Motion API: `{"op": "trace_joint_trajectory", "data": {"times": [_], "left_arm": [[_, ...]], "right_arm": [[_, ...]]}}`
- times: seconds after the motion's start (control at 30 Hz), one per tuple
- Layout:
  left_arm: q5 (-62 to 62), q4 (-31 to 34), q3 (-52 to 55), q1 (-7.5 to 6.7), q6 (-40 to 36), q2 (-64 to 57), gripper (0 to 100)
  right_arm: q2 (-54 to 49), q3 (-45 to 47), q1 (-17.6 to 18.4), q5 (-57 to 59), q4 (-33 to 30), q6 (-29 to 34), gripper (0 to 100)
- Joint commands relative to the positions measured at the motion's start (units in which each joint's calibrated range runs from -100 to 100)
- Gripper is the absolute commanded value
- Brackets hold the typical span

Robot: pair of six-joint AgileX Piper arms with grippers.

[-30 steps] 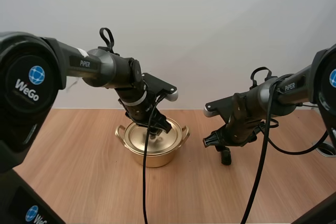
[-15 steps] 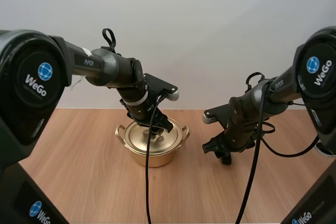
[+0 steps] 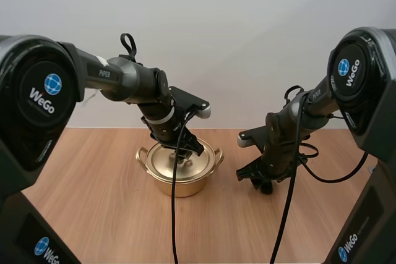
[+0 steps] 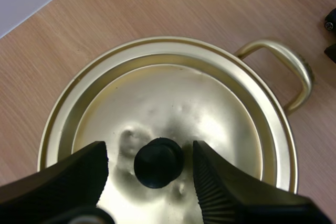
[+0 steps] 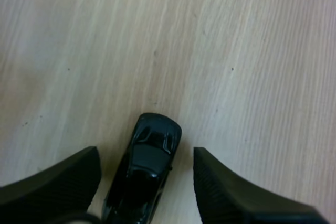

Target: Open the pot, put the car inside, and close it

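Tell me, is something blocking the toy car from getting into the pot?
Yes: the gold lid sits shut on the pot, with the open left claw around its black knob. Nothing lies between the open right claw and the black toy car.

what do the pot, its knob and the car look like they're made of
Pot and lid: thin metal, gold or brass coloured, going by the soft sheen and the small dents in the lid. Knob: matte black, probably plastic. Car: glossy black with highlights on its roof; plastic or painted metal, the look leaves it open.
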Motion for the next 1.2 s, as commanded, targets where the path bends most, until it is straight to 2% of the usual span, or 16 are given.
{"op": "trace_joint_trajectory", "data": {"times": [0.0, 0.07, 0.2, 0.47, 0.6, 0.8, 0.9, 1.0, 1.17], "left_arm": [[0.0, 0.0, -0.1, -0.02, -0.1, 0.0, 70], [0.2, 0.0, -0.1, -0.02, -0.2, 0.0, 50], [0.6, 0.1, -0.1, -0.02, -0.4, 0.0, 1], [0.9, 0.9, -0.6, 0.36, -0.4, -1.1, 0], [1.2, 0.6, -2.5, 1.11, -0.4, -5.3, 0], [2.5, 0.5, -5.0, 3.86, -0.3, -13.5, 0], [1.6, 0.3, -5.9, 5.27, -0.3, -17.0, 0], [-3.0, -1.1, -6.3, 6.36, -0.3, -20.9, 0], [-12.5, -3.1, -6.8, 6.65, -0.3, -27.1, 0]], "right_arm": [[0.1, 0.0, 0.0, 0.9, 0.0, 0.0, 60], [0.1, 0.0, 0.0, 1.3, 0.4, 0.0, 39], [-0.1, 0.0, 0.0, 1.3, 0.8, 0.0, 2], [-4.1, 0.0, 0.0, 1.6, -0.1, 0.0, 0], [-9.7, -0.2, 0.0, 1.6, -0.2, 0.0, 0], [-17.7, -5.1, 0.0, 2.2, 0.2, -2.3, 0], [-19.4, -9.2, 0.0, 4.1, 4.4, -6.8, 0], [-19.6, -12.6, 0.1, 7.0, 12.5, -13.4, 0], [-19.3, -14.8, 2.3, 10.2, 26.8, -25.4, 0]]}}
